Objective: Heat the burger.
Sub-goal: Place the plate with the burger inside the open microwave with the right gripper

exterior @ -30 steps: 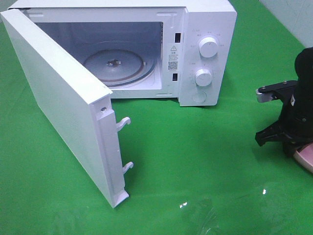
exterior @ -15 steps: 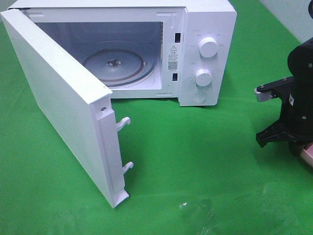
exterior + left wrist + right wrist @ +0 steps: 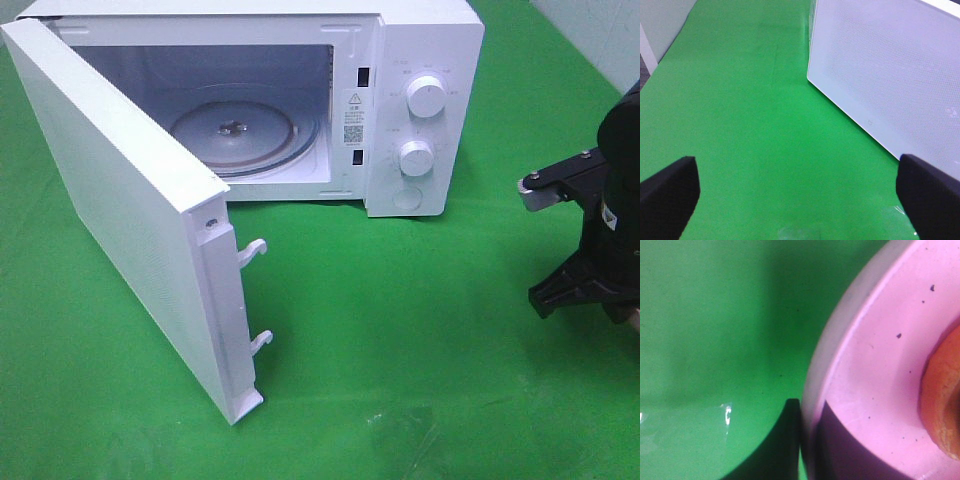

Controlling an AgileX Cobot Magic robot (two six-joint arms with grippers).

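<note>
Right wrist view: one pink plate (image 3: pixel 865 385), seemingly one burger (image 3: pixel 942 400) on it

White microwave (image 3: pixel 420 60) on the green tabletop (image 3: pixel 420 350), door (image 3: pixel 130 220) swung wide open, glass turntable (image 3: pixel 235 130) bare inside. Speckled pink plate (image 3: pixel 875 390) over the green too.

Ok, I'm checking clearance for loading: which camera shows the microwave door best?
Exterior high: the door stands wide open, nearly all in frame, both latch hooks visible. Left wrist shows only part of its outer face; right wrist shows none of it.
</note>
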